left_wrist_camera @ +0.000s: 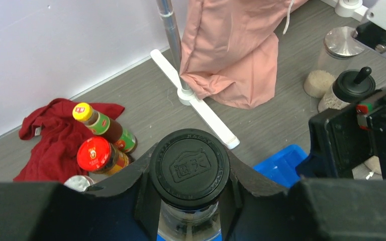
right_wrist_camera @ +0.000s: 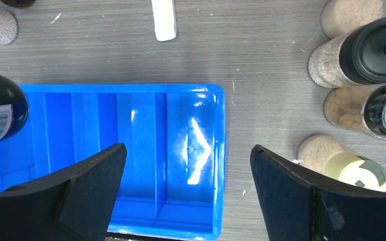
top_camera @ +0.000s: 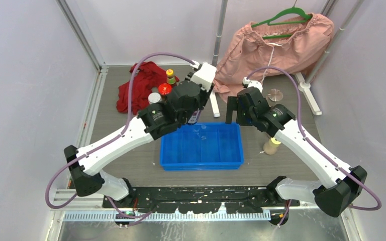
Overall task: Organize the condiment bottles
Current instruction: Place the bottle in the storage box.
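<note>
My left gripper [left_wrist_camera: 189, 201] is shut on the neck of a dark bottle with a black cap [left_wrist_camera: 189, 168]. In the top view it holds this bottle [top_camera: 195, 118] upright over the back left edge of the blue tray [top_camera: 201, 159]. My right gripper [right_wrist_camera: 188, 160] is open and empty above the tray's right compartment [right_wrist_camera: 191, 130]; it shows in the top view [top_camera: 233, 113]. A yellow-capped bottle [left_wrist_camera: 103, 125], a red-capped jar [left_wrist_camera: 98, 154] and a silver-capped jar [left_wrist_camera: 78, 182] stand by the red cloth. Black-capped [right_wrist_camera: 377, 47], dark [right_wrist_camera: 382, 110] and beige [right_wrist_camera: 354, 165] bottles stand right of the tray.
A red cloth [top_camera: 140, 85] lies at the back left. A pink garment [top_camera: 276, 42] hangs on a green hanger from a rack whose white foot [left_wrist_camera: 196, 100] lies behind the tray. A silver-lidded jar [top_camera: 275, 94] stands at the back right. Walls close in on both sides.
</note>
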